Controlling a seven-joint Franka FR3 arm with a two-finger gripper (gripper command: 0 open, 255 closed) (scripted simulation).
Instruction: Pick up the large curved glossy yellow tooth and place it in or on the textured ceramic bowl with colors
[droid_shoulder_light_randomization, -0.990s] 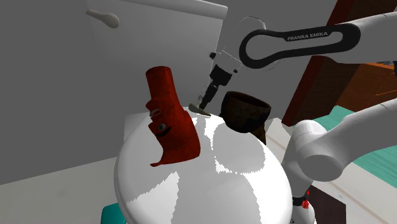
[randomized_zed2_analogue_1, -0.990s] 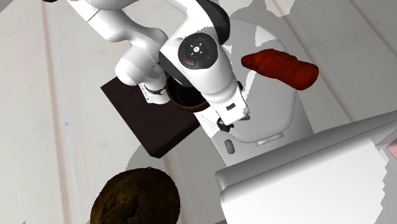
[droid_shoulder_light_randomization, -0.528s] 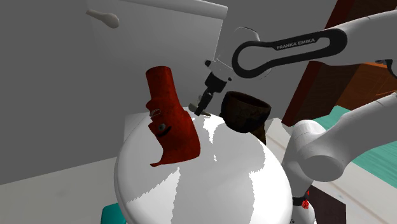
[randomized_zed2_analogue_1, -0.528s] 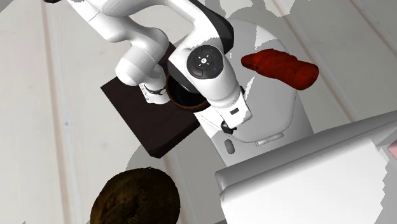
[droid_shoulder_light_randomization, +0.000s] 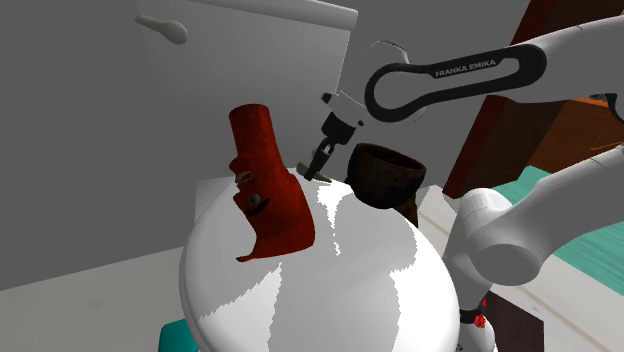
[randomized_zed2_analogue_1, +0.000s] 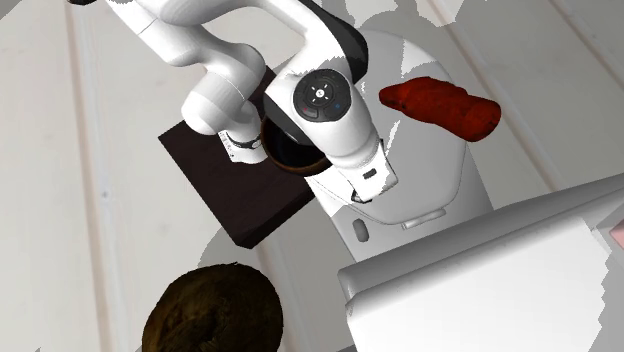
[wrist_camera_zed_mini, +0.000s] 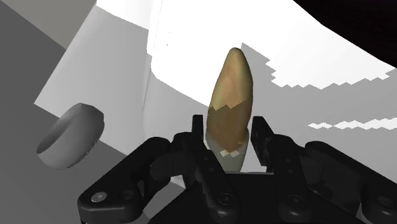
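A white toilet (droid_shoulder_light_randomization: 330, 290) fills the shoulder view's middle, its tank (droid_shoulder_light_randomization: 250, 60) at eleven o'clock with a flush handle (droid_shoulder_light_randomization: 165, 28). A grey wall (droid_shoulder_light_randomization: 60, 150) stands at nine, a brown wood panel (droid_shoulder_light_randomization: 490, 150) at two, and teal floor (droid_shoulder_light_randomization: 600, 265) at four.

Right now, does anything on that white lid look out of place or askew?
Yes: a red object stands tilted near the edge of the domed white lid, where it might slide off. Nothing around the yellowish tooth looks spilled.

Tan tooth (wrist_camera_zed_mini: 230, 105) near brown bowl (droid_shoulder_light_randomization: 385, 172).
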